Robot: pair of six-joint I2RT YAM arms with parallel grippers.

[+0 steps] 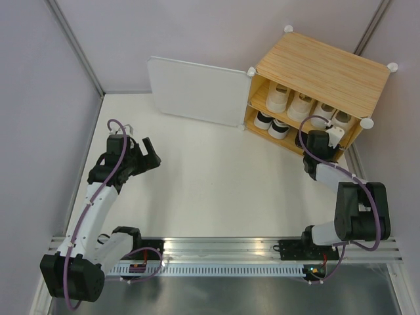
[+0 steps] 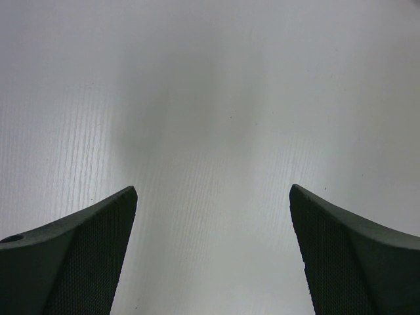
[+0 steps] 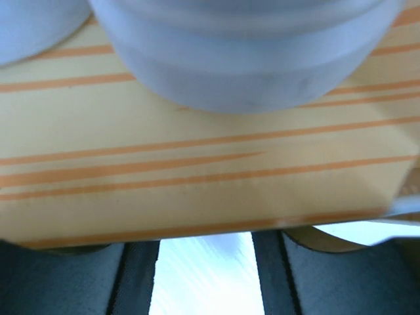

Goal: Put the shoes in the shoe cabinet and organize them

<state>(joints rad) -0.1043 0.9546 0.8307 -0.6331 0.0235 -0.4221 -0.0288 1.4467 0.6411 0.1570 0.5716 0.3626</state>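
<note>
White table (image 1: 197,190) bears one shoe cabinet (image 1: 321,69), six visible shoes (image 1: 302,106).

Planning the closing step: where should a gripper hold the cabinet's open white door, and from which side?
Its free left edge, farthest from the shoe cabinet, from the left. The door is a thin upright panel hinged at the cabinet, so jaws can straddle that edge; the left gripper is likely nearest.

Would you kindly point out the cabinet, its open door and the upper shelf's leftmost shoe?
Cabinet (image 1: 321,72), top view, middle of its wooden top.
Door (image 1: 197,92), top view, centre of the white panel.
Shoe (image 1: 277,98), top view, its pale end facing out.
</note>
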